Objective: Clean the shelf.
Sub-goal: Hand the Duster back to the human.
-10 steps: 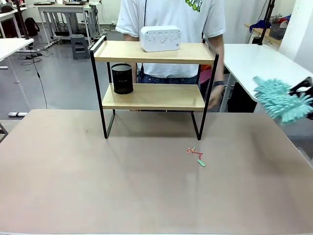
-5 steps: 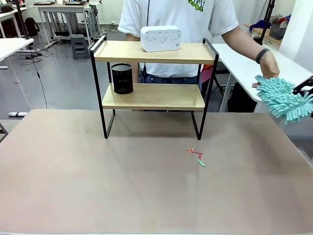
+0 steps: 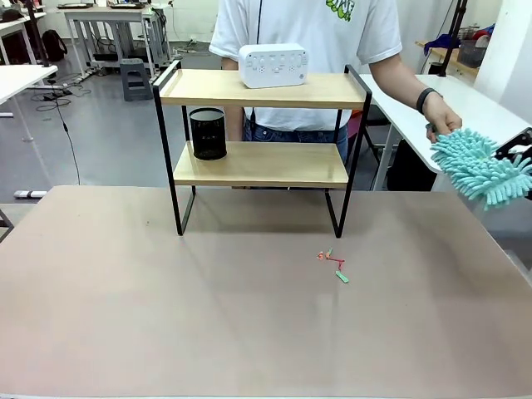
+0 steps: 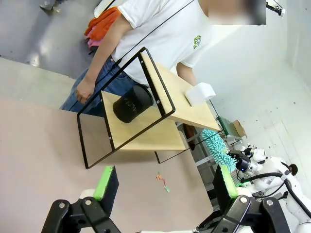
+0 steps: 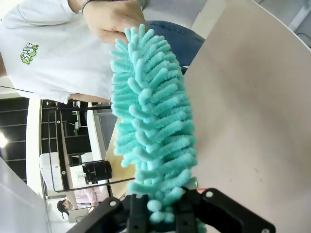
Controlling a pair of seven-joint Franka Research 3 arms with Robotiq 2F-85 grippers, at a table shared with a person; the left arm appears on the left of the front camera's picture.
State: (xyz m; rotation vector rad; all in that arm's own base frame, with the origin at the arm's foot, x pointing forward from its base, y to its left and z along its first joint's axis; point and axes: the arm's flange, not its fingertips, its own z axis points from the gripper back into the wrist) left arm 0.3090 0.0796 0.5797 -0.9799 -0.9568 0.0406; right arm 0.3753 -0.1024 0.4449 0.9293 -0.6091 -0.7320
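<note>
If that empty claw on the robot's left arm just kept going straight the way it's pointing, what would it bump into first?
Probably the shelf. The open left gripper looks along its fingers over bare table toward the rack's black frame, with the black cup on the lower board behind. Depth is hard to judge.

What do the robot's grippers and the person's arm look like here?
The left gripper has black linked fingers with bright green pads. The right gripper is black too, on a white arm with cables. The person's hand comes from a white short sleeve, with a dark band on the wrist.
</note>
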